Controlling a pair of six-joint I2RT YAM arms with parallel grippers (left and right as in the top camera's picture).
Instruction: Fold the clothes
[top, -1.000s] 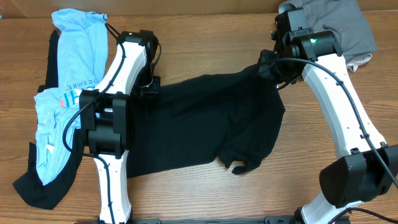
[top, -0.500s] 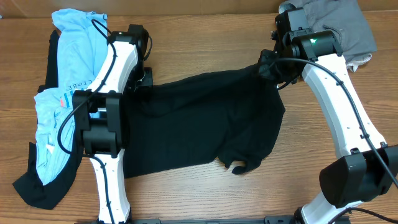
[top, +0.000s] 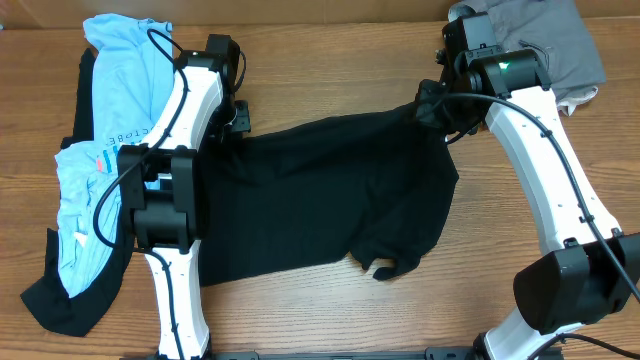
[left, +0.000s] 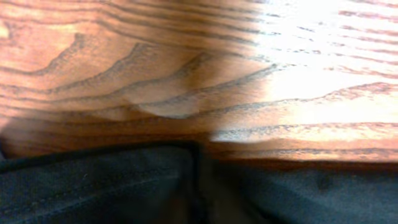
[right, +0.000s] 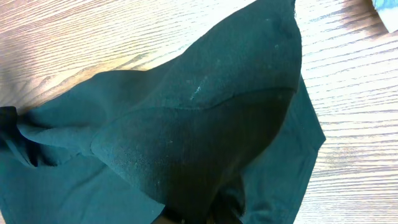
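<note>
A black garment (top: 320, 195) lies spread across the middle of the table. My left gripper (top: 232, 120) is at its upper left corner. In the left wrist view the black cloth (left: 124, 186) fills the bottom edge with a crease at the jaws, and the fingers themselves are hidden. My right gripper (top: 436, 104) is shut on the upper right corner, where the cloth bunches up. In the right wrist view the black garment (right: 186, 124) drapes from the jaws (right: 205, 214) over the wood.
Light blue garments (top: 120, 80) lie piled at the left over another dark piece (top: 60, 300). A grey garment (top: 560, 40) lies at the back right corner. The table surface is bare wood (top: 330, 70) behind the black garment.
My left gripper has moved toward the back of the table at the garment's upper left corner, and is closing there. The right arm has not moved.
</note>
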